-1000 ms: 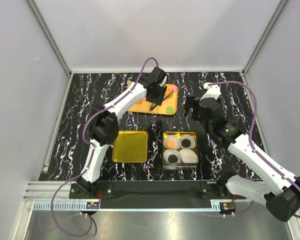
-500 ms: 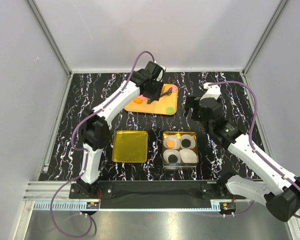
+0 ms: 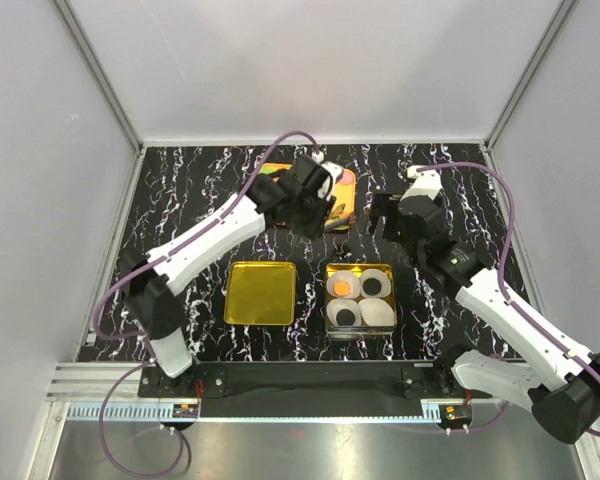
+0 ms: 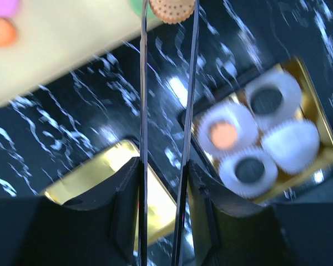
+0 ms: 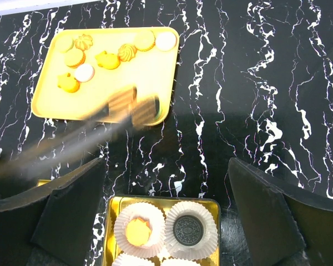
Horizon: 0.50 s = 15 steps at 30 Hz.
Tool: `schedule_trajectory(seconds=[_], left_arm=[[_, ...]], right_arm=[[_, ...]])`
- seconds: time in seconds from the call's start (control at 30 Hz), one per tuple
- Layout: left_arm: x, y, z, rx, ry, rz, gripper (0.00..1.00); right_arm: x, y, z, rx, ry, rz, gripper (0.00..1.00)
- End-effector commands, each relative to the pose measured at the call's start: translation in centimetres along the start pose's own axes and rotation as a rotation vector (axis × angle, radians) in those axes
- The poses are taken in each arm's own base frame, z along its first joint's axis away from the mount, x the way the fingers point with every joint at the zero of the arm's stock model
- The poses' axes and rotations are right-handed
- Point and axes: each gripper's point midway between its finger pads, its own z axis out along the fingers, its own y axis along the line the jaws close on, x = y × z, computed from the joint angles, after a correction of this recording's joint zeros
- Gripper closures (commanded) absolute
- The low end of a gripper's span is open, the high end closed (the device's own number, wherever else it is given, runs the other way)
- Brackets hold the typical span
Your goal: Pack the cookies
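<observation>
Cookies lie mostly on the yellow tray, upper left of the right wrist view. Three more sit in paper cups in the tin, lower centre of the top view.

Your left gripper is squeezed narrow on thin tongs. Their tips pinch a tan cookie at the top edge of that view, by the tray's corner. Your right gripper stands wide, holding nothing.

I judge the one bare cup to be the target. Bring the tips square above it, go low, then ease off so the cookie drops flat. Keep the squeeze even, since thin blades may let it slip.

The table is glossy black with white veins, and a gold lid lies left of the tin. Plain white walls close three sides.
</observation>
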Motion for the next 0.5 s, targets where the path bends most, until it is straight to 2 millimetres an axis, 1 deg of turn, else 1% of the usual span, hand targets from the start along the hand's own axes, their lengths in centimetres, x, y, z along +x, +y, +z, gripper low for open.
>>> schedule_trajectory(seconds=[0.0,0.03,0.1,0.13,0.2,0.23,0.3,0.33,0.47], left_arm=[[0.1,-2.9,-4.1,0.078,-0.098,0.019,0.61],[1.3,-4.0,-4.7,0.097,-0.088,0.039,0.61],[2.4,-5.1,-5.1,0.122,-0.080,0.036,0.61],[3.5,-6.0,-5.5,0.144,-0.071,0.050,0.61],[4.6,-7.0,-5.9,0.161,-0.057,0.056,0.61],[5.5,-7.9,-6.3,0.182,-0.049,0.074,0.61],[6.4,-8.6,-6.6,0.192,-0.036,0.089,0.61],[7.3,-9.0,-6.8,0.195,-0.018,0.107,0.61],[9.0,-10.4,-7.2,0.235,0.003,0.131,0.61]], right_arm=[[-2.6,-0.1,-0.8,0.011,-0.070,0.037,0.00],[-2.6,-0.1,-0.9,0.010,-0.070,0.035,0.00],[-2.7,0.0,-0.8,0.011,-0.070,0.037,0.00],[-2.7,0.0,-0.7,0.013,-0.070,0.038,0.00],[-2.7,-0.1,-0.7,0.020,-0.071,0.036,0.00],[-2.6,-0.2,-0.6,0.024,-0.067,0.034,0.00],[-2.7,-0.3,-0.5,0.029,-0.070,0.031,0.00],[-2.8,-0.2,-0.5,0.029,-0.072,0.028,0.00],[-2.7,-0.3,-0.5,0.035,-0.073,0.027,0.00]])
